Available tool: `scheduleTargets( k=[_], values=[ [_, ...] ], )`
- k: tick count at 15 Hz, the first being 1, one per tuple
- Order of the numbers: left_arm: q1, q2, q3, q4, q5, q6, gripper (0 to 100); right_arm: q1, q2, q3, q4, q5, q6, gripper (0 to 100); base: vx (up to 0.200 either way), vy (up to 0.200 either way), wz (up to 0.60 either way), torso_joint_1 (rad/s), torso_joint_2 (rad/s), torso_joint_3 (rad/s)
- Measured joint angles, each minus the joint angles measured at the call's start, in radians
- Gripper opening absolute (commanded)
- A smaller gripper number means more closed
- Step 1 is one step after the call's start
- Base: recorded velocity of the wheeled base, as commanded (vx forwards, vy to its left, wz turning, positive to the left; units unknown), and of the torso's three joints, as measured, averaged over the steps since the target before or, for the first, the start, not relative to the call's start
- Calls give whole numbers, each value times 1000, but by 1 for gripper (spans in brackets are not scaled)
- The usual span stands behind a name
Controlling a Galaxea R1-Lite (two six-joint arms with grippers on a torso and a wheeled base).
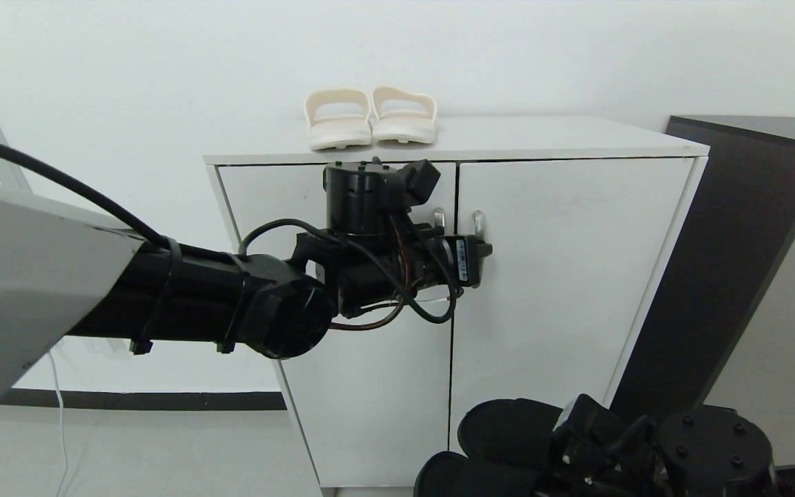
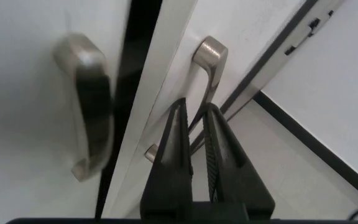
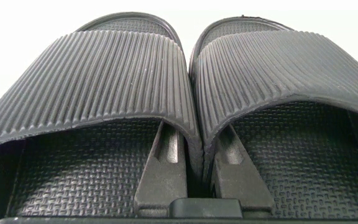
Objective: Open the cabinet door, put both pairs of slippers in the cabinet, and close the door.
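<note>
Two black slippers [image 3: 92, 81] are hanging near and low on the right, my right claw [image 3: 196, 155] pinching their inner walls together. Farther in, my left claw [image 2: 195, 107] is clenching the right door's handle [image 2: 211, 53]; I am aiming to pull slowly along the hinge's arc, not straight back. Farthest, cream slippers [image 1: 370, 117] are sitting atop the cabinet [image 1: 542, 138].

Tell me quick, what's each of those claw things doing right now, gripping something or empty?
Left gripper: jaws closed on the cabinet door handle.
Right gripper: jaws closed on the black slippers.
</note>
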Motion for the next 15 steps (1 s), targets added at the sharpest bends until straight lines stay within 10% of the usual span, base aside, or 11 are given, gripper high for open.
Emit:
scheduleTargets(
  k=[10,15],
  values=[
    [-48,-208,317,-174,-23,-1,0,15,-62,46,1,76,-5,0,0,0,0,0,0,0],
    [26,-242,351,-197,-35,-3,0,20,-63,45,1,76,-5,0,0,0,0,0,0,0]
  ],
)
